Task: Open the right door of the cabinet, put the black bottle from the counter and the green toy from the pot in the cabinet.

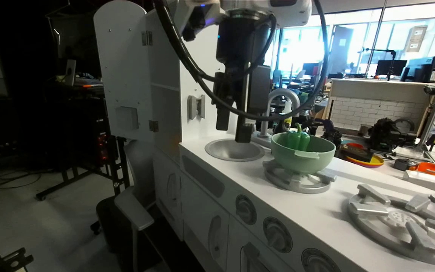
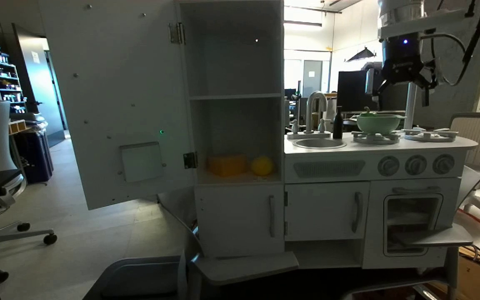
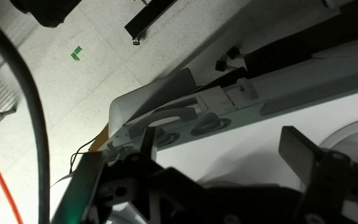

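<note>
The tall white right door (image 1: 121,64) is swung wide open, and it also shows in an exterior view (image 2: 115,96). The cabinet (image 2: 235,98) stands open with two shelf spaces. The black bottle (image 2: 338,123) stands upright on the counter (image 2: 423,146) beside the sink. The green toy (image 1: 298,140), a pepper, sits in the pale green pot (image 1: 303,160); only its top (image 2: 367,110) shows over the pot rim (image 2: 377,124). My gripper (image 1: 233,130) is open and empty, above the counter, and higher than the pot in an exterior view (image 2: 401,101). Bare worktop shows between its fingers (image 3: 218,133).
A yellow ball (image 2: 262,166) and an orange block (image 2: 226,165) lie in the cabinet's lower space. The grey faucet (image 2: 315,110) rises behind the sink (image 1: 234,150). The pot rests on a burner (image 1: 296,185). Chairs (image 2: 244,266) stand in front of the kitchen.
</note>
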Tool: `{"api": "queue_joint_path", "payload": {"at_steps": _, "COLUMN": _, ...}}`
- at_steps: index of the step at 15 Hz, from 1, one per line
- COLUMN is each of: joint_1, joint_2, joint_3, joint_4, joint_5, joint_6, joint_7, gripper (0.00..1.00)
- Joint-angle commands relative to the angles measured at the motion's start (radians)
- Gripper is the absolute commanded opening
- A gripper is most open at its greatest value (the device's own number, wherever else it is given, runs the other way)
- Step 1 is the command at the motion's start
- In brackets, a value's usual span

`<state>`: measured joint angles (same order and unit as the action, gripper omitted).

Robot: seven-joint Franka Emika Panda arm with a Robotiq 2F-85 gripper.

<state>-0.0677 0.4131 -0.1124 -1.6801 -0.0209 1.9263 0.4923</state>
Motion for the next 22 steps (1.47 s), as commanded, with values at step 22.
{"api": "queue_joint_path", "payload": {"at_steps": 22, "joint_1": 0.038, "joint_2": 0.33, "joint_3": -0.029, "joint_4": 0.556, "joint_5": 0.051, "joint_6": 0.058, "joint_7": 0.267, "gripper": 1.0}}
